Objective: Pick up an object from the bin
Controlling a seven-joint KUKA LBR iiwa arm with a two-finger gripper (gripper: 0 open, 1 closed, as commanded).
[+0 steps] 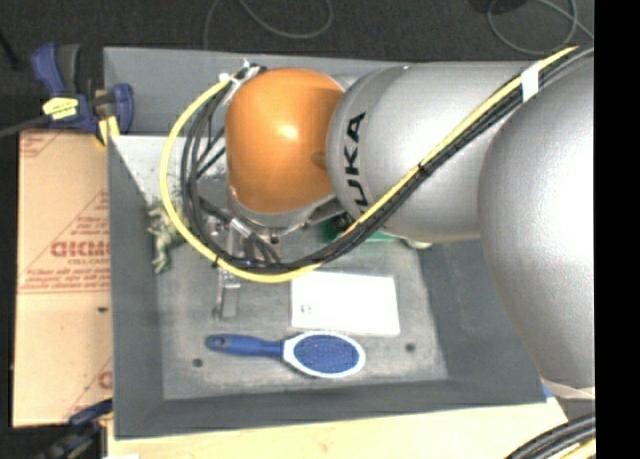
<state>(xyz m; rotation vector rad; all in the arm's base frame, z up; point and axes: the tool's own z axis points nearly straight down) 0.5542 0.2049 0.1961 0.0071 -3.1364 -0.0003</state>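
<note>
1. The claw [228, 297] hangs over bare floor of the grey bin [135, 367], just left of the white flat card [345, 304]. I cannot tell whether it is spread or pressed together.
2. The things nearest it are the card and a blue brush [300, 353]. The brush lies just below the card, its handle pointing left to end beneath the claw.
3. A green thing [375, 237] peeps from under the arm [450, 147] just above the card.
4. A small greyish thing [158, 237] sits against the wall, well left of the card.
5. Bare floor lies right of the card, and the brush lies clear of the walls.
</note>
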